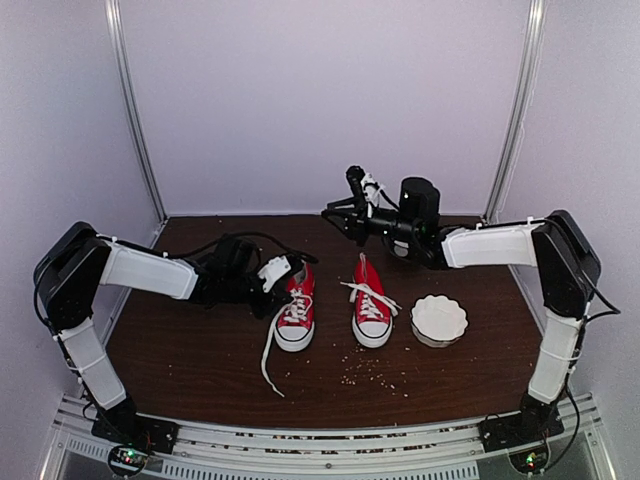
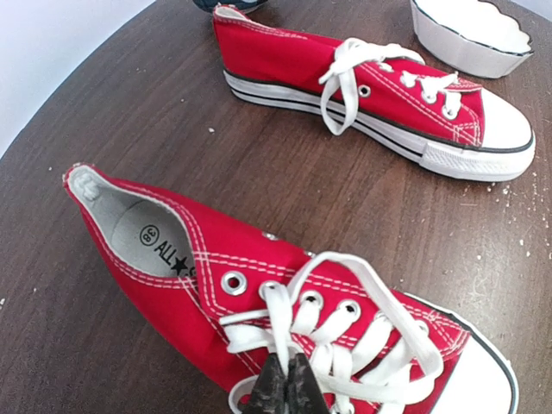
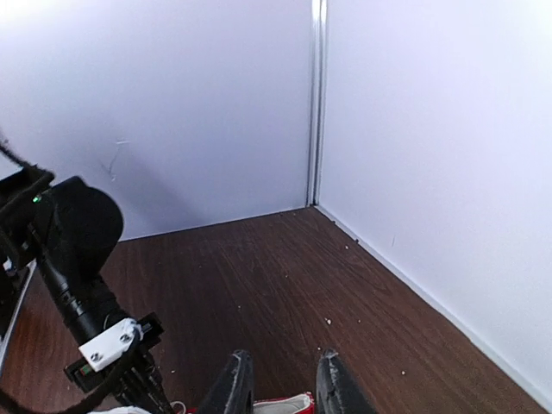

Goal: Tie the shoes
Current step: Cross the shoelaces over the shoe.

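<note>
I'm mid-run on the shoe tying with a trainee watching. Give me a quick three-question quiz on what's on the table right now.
1. True or false: the white bowl stands between the two red shoes.
2. Which shoe has a lace trailing over the table toward the arms' bases? A) the one at the left gripper; B) the one next to the bowl; C) neither.
3. Fill in: the right gripper has its jaws ____.
Key: 1 false, the bowl sits to the right of both shoes; 2 A; 3 open, with a clear gap between the fingers.
</note>
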### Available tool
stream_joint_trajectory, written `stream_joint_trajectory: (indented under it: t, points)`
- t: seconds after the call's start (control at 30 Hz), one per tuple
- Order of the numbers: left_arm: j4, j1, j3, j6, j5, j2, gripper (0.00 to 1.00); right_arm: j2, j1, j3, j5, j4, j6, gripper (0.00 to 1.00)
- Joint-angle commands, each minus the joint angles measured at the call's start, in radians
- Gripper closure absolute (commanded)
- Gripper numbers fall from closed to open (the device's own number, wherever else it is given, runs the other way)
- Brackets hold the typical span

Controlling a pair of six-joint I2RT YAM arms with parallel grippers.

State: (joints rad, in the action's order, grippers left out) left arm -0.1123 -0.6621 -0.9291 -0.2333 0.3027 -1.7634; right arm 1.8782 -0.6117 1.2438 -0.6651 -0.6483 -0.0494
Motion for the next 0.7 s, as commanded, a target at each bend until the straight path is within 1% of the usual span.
stream_joint_trajectory:
  t: [0.0, 0.07, 0.13, 0.27, 0.4, 0.5, 0.67]
  points:
    - [-0.037, -0.008, 0.002, -0.021, 0.013, 0.001, 1.00, 0.033, -0.030, 0.094, 0.189, 0.237, 0.164, 0.76]
    - [-0.033, -0.007, 0.003, -0.022, 0.009, 0.001, 1.00, 0.063, -0.041, 0.176, 0.211, 0.391, 0.162, 0.76]
    - [-0.034, -0.007, 0.010, -0.023, 0.005, 0.000, 1.00, 0.098, -0.047, 0.240, 0.196, 0.515, 0.186, 0.76]
    - [-0.038, -0.007, 0.015, -0.016, 0.009, -0.011, 1.00, 0.168, -0.077, 0.308, 0.133, 0.611, 0.210, 0.78]
    - [-0.040, -0.007, 0.024, -0.002, 0.010, -0.009, 1.00, 0.263, -0.124, 0.445, 0.133, 0.790, 0.153, 0.80]
    - [-0.052, -0.007, 0.031, 0.002, 0.008, -0.008, 1.00, 0.299, -0.132, 0.472, 0.139, 0.825, 0.151, 0.83]
    - [-0.053, -0.007, 0.027, 0.006, 0.012, -0.009, 1.00, 0.316, -0.145, 0.480, 0.137, 0.872, 0.107, 0.84]
